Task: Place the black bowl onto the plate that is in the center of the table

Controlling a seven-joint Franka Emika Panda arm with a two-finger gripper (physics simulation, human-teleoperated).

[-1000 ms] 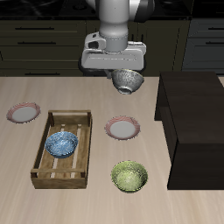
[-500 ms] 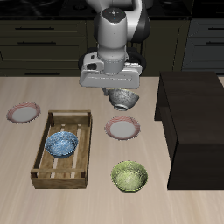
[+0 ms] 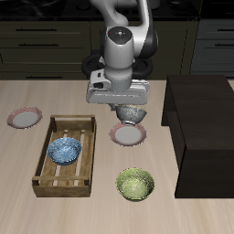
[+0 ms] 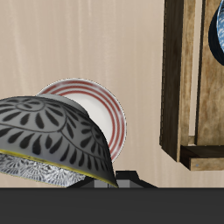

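Note:
The black bowl [image 3: 133,113] hangs tilted from my gripper [image 3: 129,106], which is shut on its rim. It is a little above the back edge of the centre plate [image 3: 128,135], a white plate with a pink-red rim on the table [image 3: 27,155]. In the wrist view the bowl [image 4: 52,136] shows its dark patterned outside and a strip of speckled inside, and it covers part of the plate [image 4: 103,107] below. My fingers are mostly hidden behind the bowl.
A wooden tray [image 3: 46,172] holds a blue patterned bowl [image 3: 64,150]; the tray also shows in the wrist view [image 4: 185,87]. A green bowl [image 3: 135,184] sits nearer the table's front edge. A second plate [image 3: 25,118] lies beyond the tray. A dark cabinet block [image 3: 206,128] stands beside the centre plate.
My gripper has come down and forward with the black bowl, from high above the table's back to just over the centre plate.

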